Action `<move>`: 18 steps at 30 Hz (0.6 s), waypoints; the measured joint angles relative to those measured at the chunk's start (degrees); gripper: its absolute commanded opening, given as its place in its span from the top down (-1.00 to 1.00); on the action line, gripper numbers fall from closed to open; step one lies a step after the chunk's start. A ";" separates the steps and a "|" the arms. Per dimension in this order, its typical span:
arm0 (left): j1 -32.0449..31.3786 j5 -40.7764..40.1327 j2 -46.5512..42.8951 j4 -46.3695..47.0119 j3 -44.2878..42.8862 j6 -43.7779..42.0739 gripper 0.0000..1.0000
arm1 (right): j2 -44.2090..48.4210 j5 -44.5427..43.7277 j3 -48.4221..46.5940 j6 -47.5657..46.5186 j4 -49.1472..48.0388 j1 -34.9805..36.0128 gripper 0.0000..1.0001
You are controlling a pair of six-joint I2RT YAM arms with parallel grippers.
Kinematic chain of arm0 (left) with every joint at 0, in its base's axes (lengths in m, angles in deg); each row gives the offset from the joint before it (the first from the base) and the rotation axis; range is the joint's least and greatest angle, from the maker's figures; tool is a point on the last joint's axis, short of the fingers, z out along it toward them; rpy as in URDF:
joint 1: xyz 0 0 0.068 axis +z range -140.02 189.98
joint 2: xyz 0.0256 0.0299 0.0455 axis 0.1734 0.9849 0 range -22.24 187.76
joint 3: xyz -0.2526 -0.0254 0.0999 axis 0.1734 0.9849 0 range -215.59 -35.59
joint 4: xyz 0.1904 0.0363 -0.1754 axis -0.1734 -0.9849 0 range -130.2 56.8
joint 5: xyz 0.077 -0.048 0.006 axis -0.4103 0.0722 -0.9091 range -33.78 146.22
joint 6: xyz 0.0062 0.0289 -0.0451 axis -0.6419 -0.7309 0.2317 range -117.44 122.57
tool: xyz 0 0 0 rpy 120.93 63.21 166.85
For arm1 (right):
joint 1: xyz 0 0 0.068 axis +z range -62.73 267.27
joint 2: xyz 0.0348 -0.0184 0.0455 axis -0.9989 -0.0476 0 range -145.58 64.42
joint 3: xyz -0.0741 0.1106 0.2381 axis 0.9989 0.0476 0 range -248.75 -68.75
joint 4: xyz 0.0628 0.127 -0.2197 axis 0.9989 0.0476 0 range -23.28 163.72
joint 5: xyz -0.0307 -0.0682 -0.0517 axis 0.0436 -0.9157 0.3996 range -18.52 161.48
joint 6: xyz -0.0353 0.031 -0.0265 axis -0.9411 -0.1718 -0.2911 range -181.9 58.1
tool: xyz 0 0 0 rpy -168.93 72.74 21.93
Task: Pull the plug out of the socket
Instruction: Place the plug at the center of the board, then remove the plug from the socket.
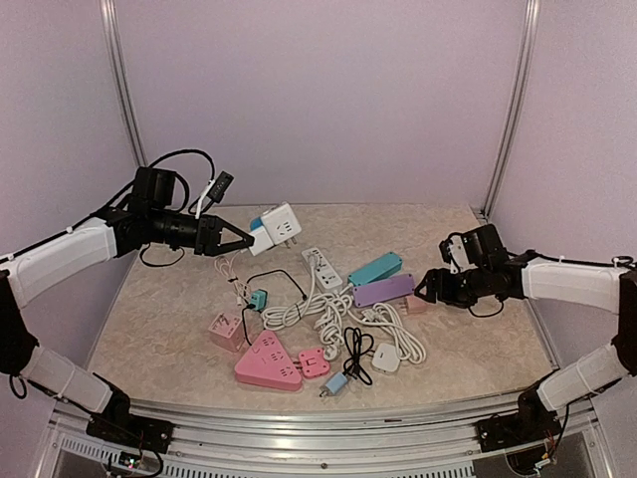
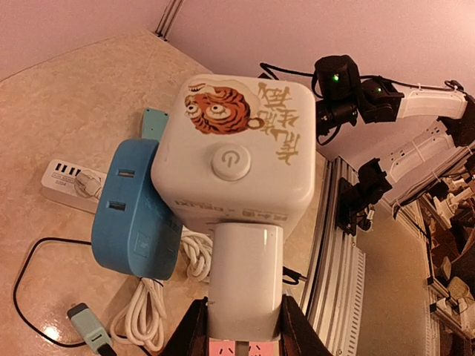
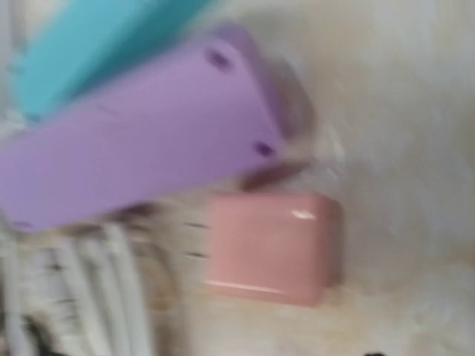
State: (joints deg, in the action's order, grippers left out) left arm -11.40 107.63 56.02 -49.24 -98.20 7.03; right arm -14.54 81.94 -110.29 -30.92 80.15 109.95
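A white cube socket [image 2: 237, 148] with a tiger picture hangs in the air at the back left [image 1: 282, 225]. A white plug [image 2: 246, 271] sits in its underside, and my left gripper [image 2: 245, 326] is shut on that plug, one dark finger on each side. A blue plug [image 2: 137, 211] is stuck in the cube's side. At the right, my right gripper [image 1: 428, 287] hovers just over a pink plug [image 3: 271, 245] that lies loose on the table, prongs pointing left. Its fingers do not show in the blurred right wrist view and nothing is between them.
Beside the pink plug lie a purple strip [image 3: 141, 148] and a teal strip [image 3: 89, 52]. Mid-table hold a white strip [image 1: 321, 267], coiled white cables [image 1: 328, 314], a pink triangular strip [image 1: 267, 362], a pink cube [image 1: 227, 331], a pink plug [image 1: 315, 362] and black cords.
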 measured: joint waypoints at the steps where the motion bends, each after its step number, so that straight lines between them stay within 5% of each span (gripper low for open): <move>1: -0.04 0.66 0.00 0.26 0.24 0.00 1.00 | 1.25 0.50 -0.35 -0.39 0.07 0.02 -0.47; 10: -3.28 -0.22 0.00 1.05 1.25 -0.22 1.00 | 14.16 3.82 -9.75 -4.07 -0.24 6.54 -0.54; 18: -8.13 -9.09 1.40 1.44 1.68 0.50 1.00 | 9.62 -5.44 -19.80 -2.08 0.11 18.34 -0.55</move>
State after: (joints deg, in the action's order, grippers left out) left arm -19.53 98.54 57.42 -47.79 -96.51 7.54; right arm -4.92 76.50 -130.09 -32.99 80.26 128.29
